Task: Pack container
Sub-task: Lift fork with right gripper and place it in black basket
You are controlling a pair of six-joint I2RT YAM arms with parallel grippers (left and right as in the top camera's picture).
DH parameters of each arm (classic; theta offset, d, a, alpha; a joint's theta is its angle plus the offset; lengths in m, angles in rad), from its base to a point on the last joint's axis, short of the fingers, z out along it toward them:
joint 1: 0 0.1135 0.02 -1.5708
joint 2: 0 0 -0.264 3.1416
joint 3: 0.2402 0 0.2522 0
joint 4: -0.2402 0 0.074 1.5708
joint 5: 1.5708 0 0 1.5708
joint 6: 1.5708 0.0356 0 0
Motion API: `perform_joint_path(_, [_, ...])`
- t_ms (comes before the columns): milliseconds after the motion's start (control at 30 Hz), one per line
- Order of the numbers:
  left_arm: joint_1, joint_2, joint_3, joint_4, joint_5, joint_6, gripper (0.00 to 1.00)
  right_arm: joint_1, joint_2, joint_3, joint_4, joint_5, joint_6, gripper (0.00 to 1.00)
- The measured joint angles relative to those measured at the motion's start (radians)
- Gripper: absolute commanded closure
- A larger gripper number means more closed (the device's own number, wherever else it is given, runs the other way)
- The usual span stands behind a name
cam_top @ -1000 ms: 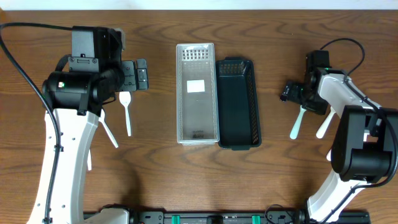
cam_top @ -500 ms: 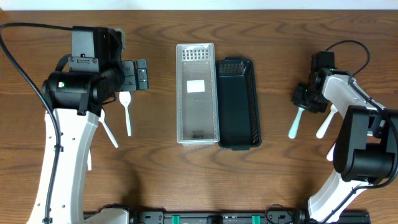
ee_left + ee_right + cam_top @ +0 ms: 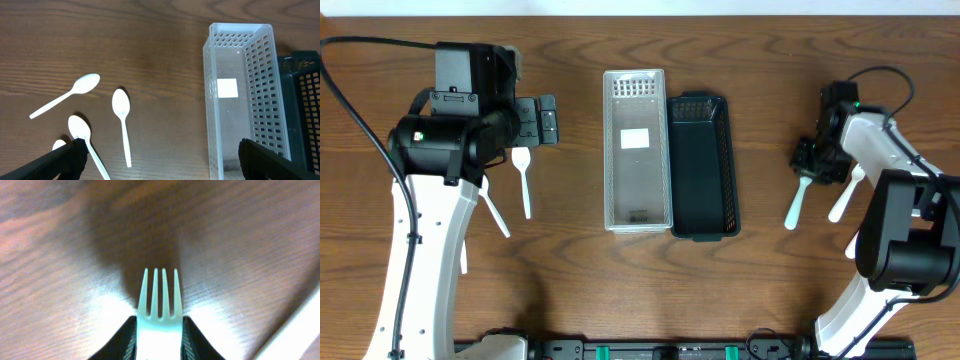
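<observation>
- My right gripper [image 3: 159, 334] is gripping the white plastic fork [image 3: 159, 296], and the change is plain against a second ago: the wrist was then already over the fork, and the jaws have since closed on it.
- The right jaws are standing narrow, pressing on either side of the fork just below the tines, so I am reading this as a grip taking hold.
- The fork itself has shifted a little from where it lay in both earlier overhead pictures, out on the counter [image 3: 770, 290] well right of the containers; I am judging that it is just being lifted.
- A second white utensil [image 3: 841, 200] is resting just beside the fork, on its outer side; I cannot tell what kind it is.
- My left gripper [image 3: 161, 152] is hovering where it was, jaws spread wide and holding nothing, with the white plastic spoons [image 3: 121, 107] scattered on the counter beneath it.
- The clear perforated container [image 3: 607, 150] and the black perforated container [image 3: 732, 160] are sitting side by side, touching, at the middle of the counter, and no cutlery is showing in either.
- For the packing, I am taking this to mean the first fork is about to travel: the next move is calling for a carry left to a container, with the thin fork liable to slip or twist in the grip.
</observation>
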State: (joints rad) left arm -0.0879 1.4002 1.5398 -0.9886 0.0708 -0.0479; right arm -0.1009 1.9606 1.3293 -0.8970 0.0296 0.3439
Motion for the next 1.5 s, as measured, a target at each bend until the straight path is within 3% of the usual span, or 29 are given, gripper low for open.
perform_joint_path(167, [0.0,0.0,0.0,0.0,0.0,0.0,0.02,0.041,-0.029,0.25,-0.152,0.002,-0.019,0.99])
perform_joint_path(333, [0.0,0.0,0.0,0.0,0.0,0.0,0.02,0.201,-0.105,0.432,-0.229,0.003,-0.042,0.99])
perform_joint_path(500, [0.0,0.0,0.0,-0.018,0.0,0.0,0.02,0.386,-0.116,0.457,-0.237,-0.008,-0.05,0.98])
perform_joint_path(733, [0.0,0.0,0.0,-0.049,0.0,0.0,0.02,0.531,-0.038,0.454,-0.246,-0.012,-0.053,0.96])
perform_joint_path(767, [0.0,0.0,0.0,-0.053,0.0,0.0,0.02,0.539,-0.022,0.454,-0.248,-0.013,-0.053,0.94])
perform_joint_path(867, [0.0,0.0,0.0,-0.056,0.0,0.0,0.02,0.552,0.019,0.452,-0.258,-0.013,-0.053,0.72])
perform_joint_path(1067, [0.0,0.0,0.0,-0.058,0.0,0.0,0.02,0.554,0.054,0.443,-0.261,-0.014,-0.062,0.63])
perform_joint_path(1200, [0.0,-0.003,0.0,-0.06,-0.008,0.0,0.02,0.551,0.052,0.443,-0.234,-0.014,-0.071,0.36])
perform_joint_path(1400, [0.007,-0.056,0.0,-0.066,-0.053,-0.002,0.02,0.486,-0.021,0.443,-0.213,-0.014,-0.115,0.34])
perform_joint_path(1500, [0.04,-0.084,0.0,-0.082,-0.061,-0.016,0.02,0.424,-0.101,0.444,-0.209,-0.011,-0.12,0.22])
